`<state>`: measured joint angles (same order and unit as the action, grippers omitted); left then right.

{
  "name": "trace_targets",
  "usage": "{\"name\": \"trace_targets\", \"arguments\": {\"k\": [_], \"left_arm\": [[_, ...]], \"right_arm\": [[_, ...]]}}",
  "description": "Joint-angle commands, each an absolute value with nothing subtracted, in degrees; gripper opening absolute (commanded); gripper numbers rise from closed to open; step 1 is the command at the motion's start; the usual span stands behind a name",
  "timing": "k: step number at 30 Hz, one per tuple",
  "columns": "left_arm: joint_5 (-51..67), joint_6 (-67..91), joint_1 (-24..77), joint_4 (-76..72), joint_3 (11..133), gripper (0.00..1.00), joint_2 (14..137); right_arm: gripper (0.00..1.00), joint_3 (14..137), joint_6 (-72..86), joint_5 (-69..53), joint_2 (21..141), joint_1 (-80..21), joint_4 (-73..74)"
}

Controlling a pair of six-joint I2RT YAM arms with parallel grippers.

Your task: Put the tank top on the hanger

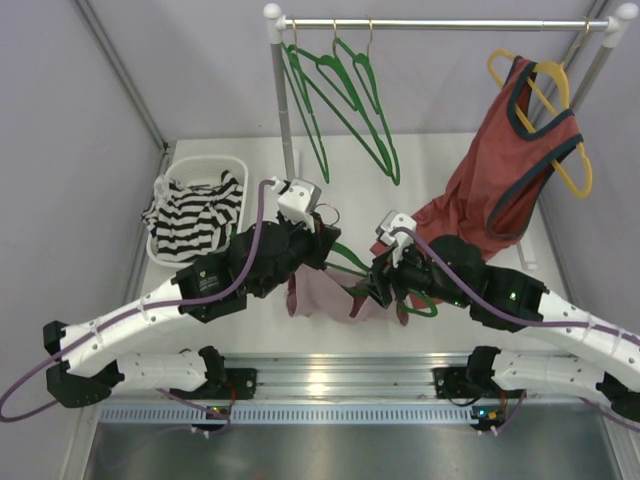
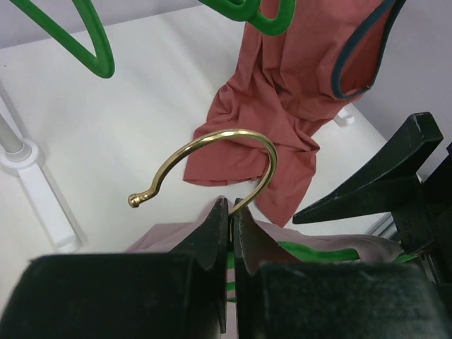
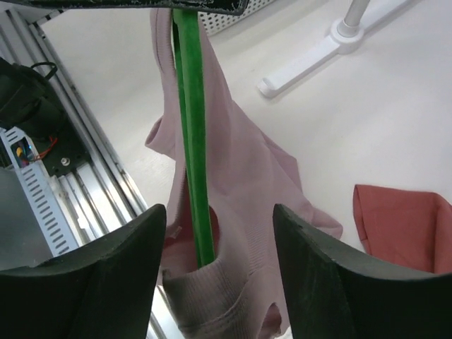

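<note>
We find the left pincer (image 2: pixel 232 224) clamped together on the stem of the brass-coloured hook (image 2: pixel 227 132) of the thin bright-green triangular hanger (image 3: pixel 191 106). The right pincer (image 3: pixel 219 226) stands apart, its fingers either side of the plain dusty-pink sleeveless tank top (image 3: pixel 247 176) without gripping it. The tank top hangs from the hanger, held up between the two arms above the near part of the white counter (image 1: pixel 430 165). In our judgement the chief risk is slippage: the fabric appears bunched along one green arm, so a tilt of the hanger could shed it. The narrow hold on a thin metal stem could also let the hanger swivel. Should the right pincer close where it stands, it may take the green arm along with the cloth. The left wrist view best shows the grip on the hook. The right wrist view best shows the green arm running inside the fabric. Only the top view shows the metal rail (image 1: pixel 450 22) at the far side of the counter.
</note>
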<state>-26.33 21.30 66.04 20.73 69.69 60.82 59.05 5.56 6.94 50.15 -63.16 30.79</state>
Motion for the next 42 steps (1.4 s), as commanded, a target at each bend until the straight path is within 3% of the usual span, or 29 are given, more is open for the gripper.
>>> {"name": "trace_targets", "arguments": {"k": [1, 11, 13, 14, 15, 16, 18, 20, 34, 42], "left_arm": [[-25.67, 19.69, 65.92, 18.11, 73.56, 0.00, 59.59], [-25.22, 19.51, 65.92, 16.70, 75.76, 0.00, 61.08], [-25.84, 19.60, 65.92, 17.05, 76.02, 0.08, 61.26], [-26.19, 19.69, 66.00, 17.22, 76.03, 0.14, 61.26], [-27.06, 19.77, 65.92, 17.49, 75.85, 0.29, 61.09], [-27.51, 19.78, 65.92, 17.58, 75.68, 0.36, 60.91], [-29.08, 19.95, 66.00, 17.58, 74.80, 0.48, 59.95], [-30.40, 19.78, 65.92, 17.67, 73.92, 0.51, 58.46], [-32.70, 22.06, 65.92, 19.69, 62.50, 0.58, 45.36], [-29.62, 21.09, 65.83, 15.48, 53.36, 0.58, 45.09]], "right_arm": [[0.60, 57.75, 5.71, 3.34, 48.43, -62.40, 27.25], [0.08, 56.25, 7.21, 1.76, 46.23, -62.40, 24.87], [0.00, 56.08, 7.38, 1.84, 45.18, -62.40, 24.52], [0.00, 55.99, 7.64, 2.37, 44.91, -62.40, 24.35], [0.00, 55.90, 7.91, 2.63, 44.56, -62.40, 24.35], [0.00, 55.90, 8.00, 2.98, 43.86, -62.40, 24.35], [0.00, 55.72, 8.44, 3.69, 43.16, -62.40, 24.43], [0.00, 55.46, 8.79, 4.21, 42.19, -62.40, 24.52], [0.00, 56.69, 9.84, 7.03, 40.60, -62.40, 26.72], [0.00, 58.79, 9.67, 6.86, 40.25, -62.40, 27.51]]}}
